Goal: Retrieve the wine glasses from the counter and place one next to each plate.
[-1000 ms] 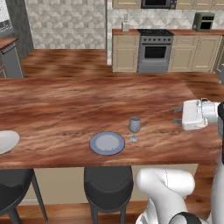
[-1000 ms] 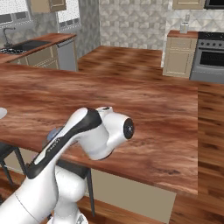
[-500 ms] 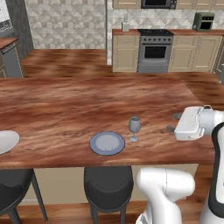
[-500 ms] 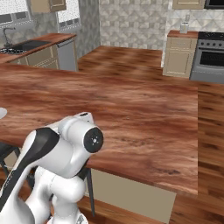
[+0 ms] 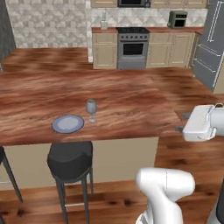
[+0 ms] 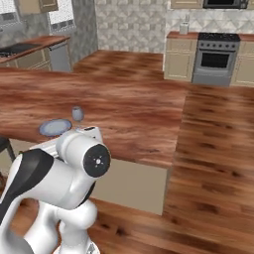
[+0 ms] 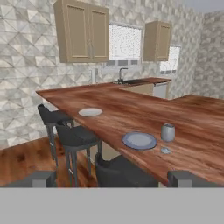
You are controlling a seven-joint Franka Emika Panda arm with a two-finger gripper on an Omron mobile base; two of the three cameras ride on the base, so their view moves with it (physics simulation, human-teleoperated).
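**Island with one glass set by a plate**

Gripper (image 7: 112, 179): fingers spread wide, grasping nothing, held off the island's end. Stools (image 7: 78, 136) stand along the near edge of the island (image 5: 122, 109). Blue plate (image 5: 68, 124) lies near that edge; a glass (image 5: 91, 107) stands upright just beside it. White plate (image 7: 90, 112) lies farther along the island. Beyond: counter (image 5: 144, 30), stove (image 5: 132, 48), toaster oven (image 5: 177, 19).
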